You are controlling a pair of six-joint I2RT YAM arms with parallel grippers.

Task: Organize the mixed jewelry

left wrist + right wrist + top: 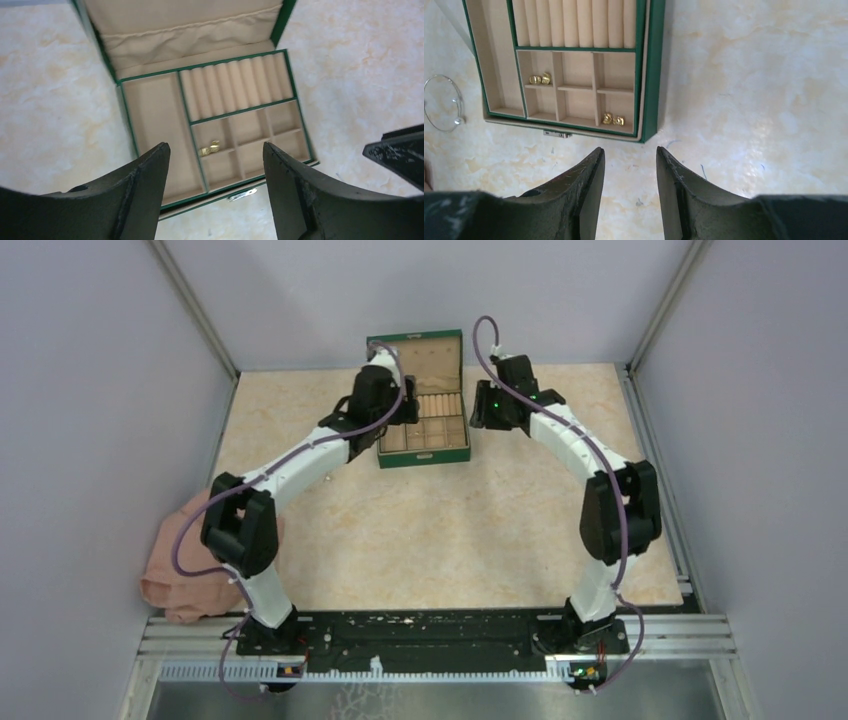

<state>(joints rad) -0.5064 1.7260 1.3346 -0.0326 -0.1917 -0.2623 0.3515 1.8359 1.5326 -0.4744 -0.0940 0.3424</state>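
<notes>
The open box (425, 458) is seen at the table's (450, 540) far edge. Left wrist: the left pincer (215, 150) is held wide open, empty; a gold piece (209, 148) is seen in the box. Right wrist: the right pincer (630, 150) is parted, empty; two gold pairs (540, 79) (613, 119) are boxed, a wire loop (458, 120) beside.

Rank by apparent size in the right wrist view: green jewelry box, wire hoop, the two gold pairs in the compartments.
1. green jewelry box, partly cut off at the top edge.
2. wire hoop, on the table beside the box.
3. Tie: lower-right gold pair and upper-left gold pair look alike, so they are not ranked.
</notes>
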